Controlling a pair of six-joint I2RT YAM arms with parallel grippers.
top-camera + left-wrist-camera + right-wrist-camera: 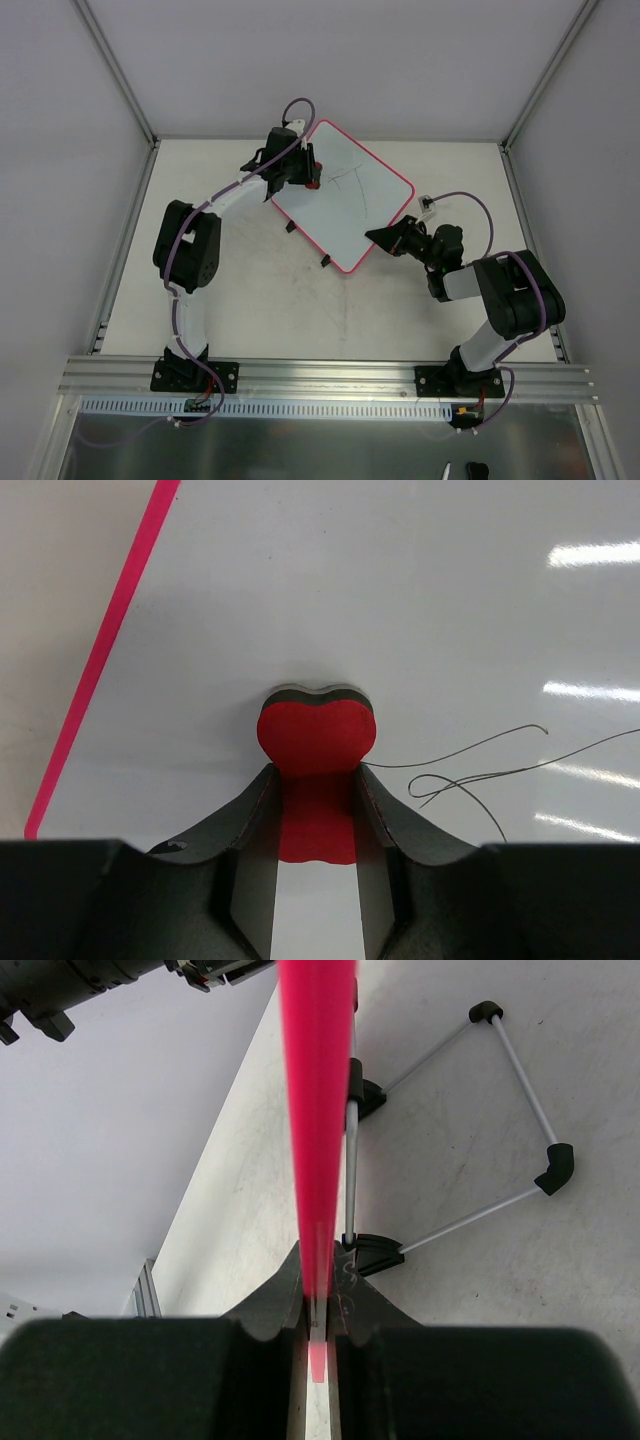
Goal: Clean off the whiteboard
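The whiteboard lies tilted like a diamond at the table's back middle, white with a red-pink rim and thin black pen lines on its face. My left gripper is over its left corner, shut on a small red eraser that rests on the board just left of the pen lines. Midway along the board's near-right edge my right gripper is shut on the rim, seen edge-on in the right wrist view. A wire stand folds out beneath the board.
Two black clips stick out along the board's near-left edge. Metal frame posts and grey walls close in the back and sides. An aluminium rail runs along the near edge by the arm bases.
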